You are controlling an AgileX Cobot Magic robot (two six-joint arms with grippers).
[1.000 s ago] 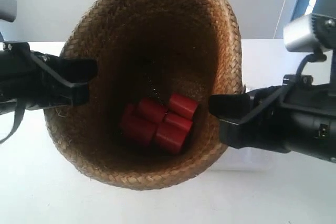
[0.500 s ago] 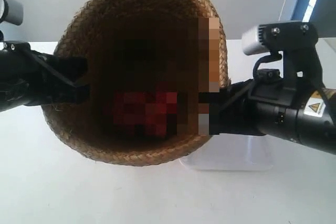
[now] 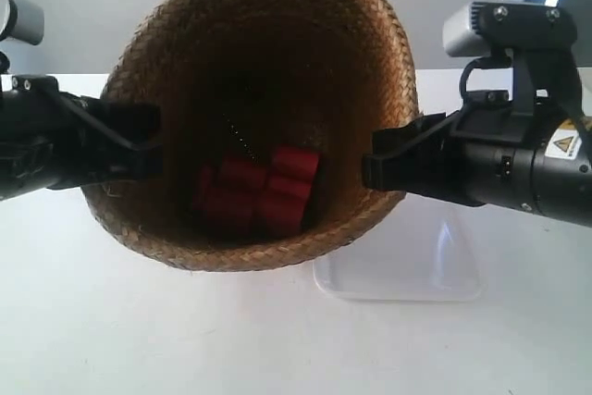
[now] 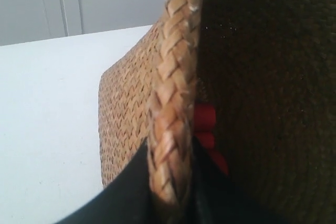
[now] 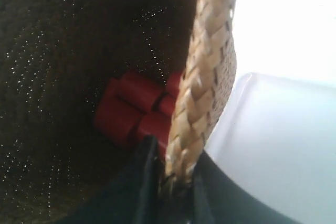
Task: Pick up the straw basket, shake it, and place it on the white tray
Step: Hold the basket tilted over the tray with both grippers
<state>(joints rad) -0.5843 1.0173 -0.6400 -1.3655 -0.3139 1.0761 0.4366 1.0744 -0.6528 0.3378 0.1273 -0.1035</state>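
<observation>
Left wrist view showed the left gripper (image 4: 170, 187), its black fingers (image 4: 131, 192) pinched tight on the braided rim of the tall brown woven straw basket (image 4: 126, 108). The right gripper (image 5: 176, 182) clamped the opposite rim likewise. The basket was tilted, with small red cylinders (image 3: 259, 193) inside. In the exterior view, the glossy white rectangular plastic tray (image 3: 407, 261) lay on the white table (image 3: 92, 339) at the basket's five o'clock.
</observation>
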